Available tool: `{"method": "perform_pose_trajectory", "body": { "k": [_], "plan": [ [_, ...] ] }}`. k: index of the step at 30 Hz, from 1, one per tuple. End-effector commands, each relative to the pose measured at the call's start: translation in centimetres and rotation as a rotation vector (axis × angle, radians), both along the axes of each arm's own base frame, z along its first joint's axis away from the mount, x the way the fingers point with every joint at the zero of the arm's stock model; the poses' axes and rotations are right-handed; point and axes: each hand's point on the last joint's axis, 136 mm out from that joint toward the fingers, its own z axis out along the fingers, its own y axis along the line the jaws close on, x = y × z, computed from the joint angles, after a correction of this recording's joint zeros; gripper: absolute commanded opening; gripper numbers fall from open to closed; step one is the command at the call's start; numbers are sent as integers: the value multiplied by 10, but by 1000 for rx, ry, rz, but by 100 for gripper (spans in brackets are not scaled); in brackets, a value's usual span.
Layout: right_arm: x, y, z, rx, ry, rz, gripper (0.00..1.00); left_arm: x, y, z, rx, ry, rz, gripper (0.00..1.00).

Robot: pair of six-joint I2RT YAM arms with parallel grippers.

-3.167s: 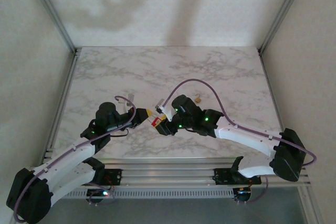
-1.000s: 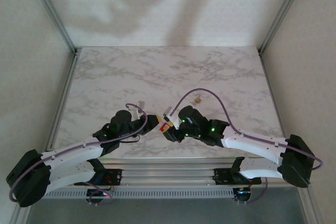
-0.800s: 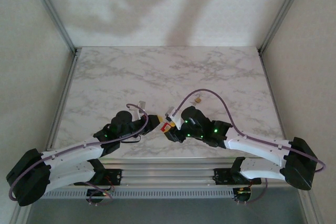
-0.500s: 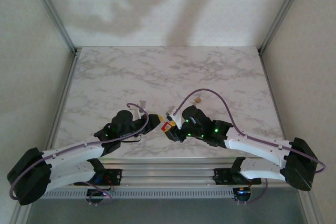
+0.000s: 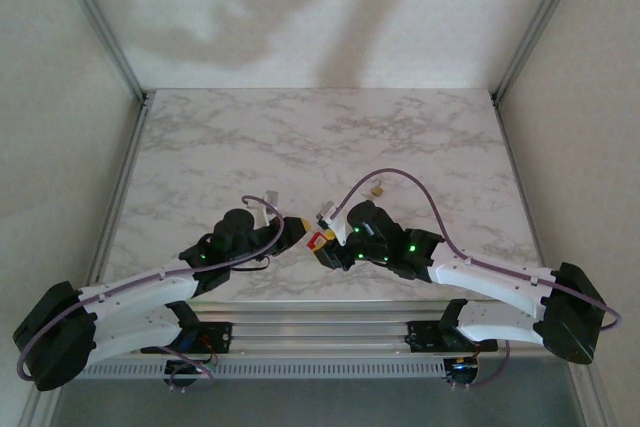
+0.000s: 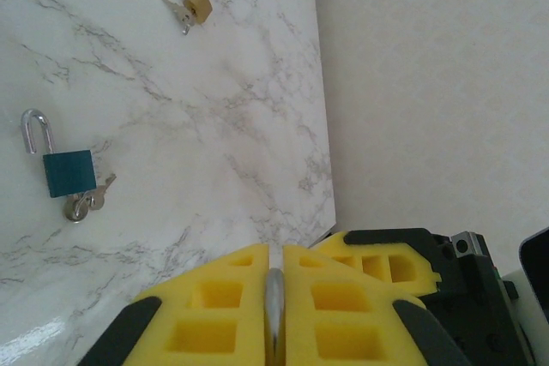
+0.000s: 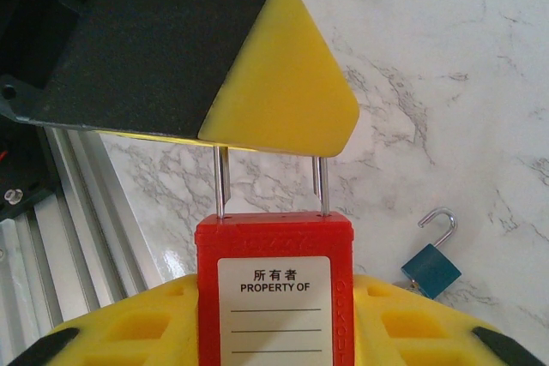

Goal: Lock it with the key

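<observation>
While the right claw (image 7: 274, 323) grips the red plastic padlock (image 7: 273, 242) by its body above the white marble worktop (image 5: 300, 137), the left claw (image 6: 274, 297) is pinched tight on its steel shackle (image 7: 221, 179); a small blue padlock (image 6: 69, 173) lies on the worktop.

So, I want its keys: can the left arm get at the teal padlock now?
Probably not: left gripper is shut on the shackle of the red padlock; otherwise the way looks free.

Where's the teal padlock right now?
The teal padlock lies on the marble table, at the left of the left wrist view, its keys beside its base.
</observation>
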Motion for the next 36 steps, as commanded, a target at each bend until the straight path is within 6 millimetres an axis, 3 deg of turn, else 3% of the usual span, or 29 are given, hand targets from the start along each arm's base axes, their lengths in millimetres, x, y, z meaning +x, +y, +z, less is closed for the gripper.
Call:
{"method": "perform_pose_trajectory", "body": {
  "k": [1, 5, 12, 25, 29, 36],
  "plan": [
    [35, 12, 71, 255, -123, -127, 0, -28, -13, -10, 53, 29, -144, 5],
    [35, 11, 70, 250, -124, -126, 0, -25, -12, -6, 56, 19, -139, 22],
    [34, 12, 70, 248, -123, -117, 0, -18, 0, 4, 79, 2, -107, 43],
    [34, 13, 67, 234, -118, -109, 0, 2, 45, 63, 71, -82, 29, 74],
    [33, 14, 67, 233, -117, -105, 0, 0, 41, 69, 33, -77, 10, 77],
    [32, 15, 66, 233, -111, -96, 0, -5, 30, 50, 46, -18, -44, 79]
  ]
}}
